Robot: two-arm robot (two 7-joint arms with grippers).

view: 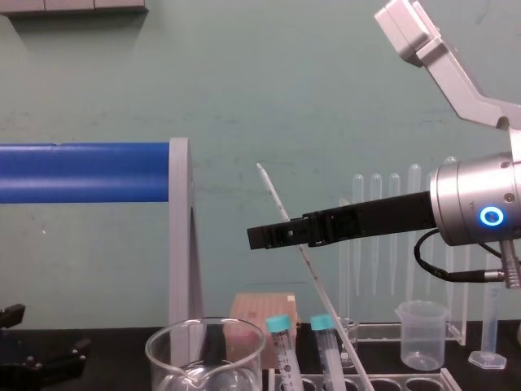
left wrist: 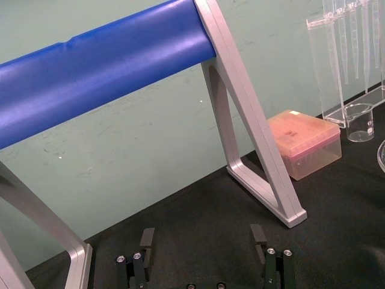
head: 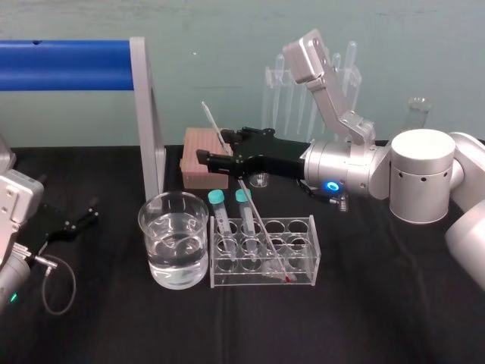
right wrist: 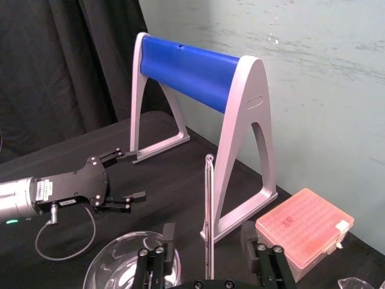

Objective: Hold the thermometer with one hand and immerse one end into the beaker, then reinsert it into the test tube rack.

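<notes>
- Straddling the thermometer [right wrist: 208,211], right gripper [right wrist: 206,230] has its fingers spread, not touching it.
- Thermometer leans tilted, lower end in test tube rack [head: 299,265], beside beaker [head: 173,239].
- Left gripper [head: 87,212] parked at table's left, fingers apart.

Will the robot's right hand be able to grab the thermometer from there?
Probably yes. The right gripper is open with a finger on each side of the thermometer, which leans in the rack. Nothing sits between them. The left gripper rests parked far left.

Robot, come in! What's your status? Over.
Right gripper open, straddling thermometer. Thermometer leaning in test tube rack. Left gripper open, parked. Nothing blocking the beaker.
</notes>
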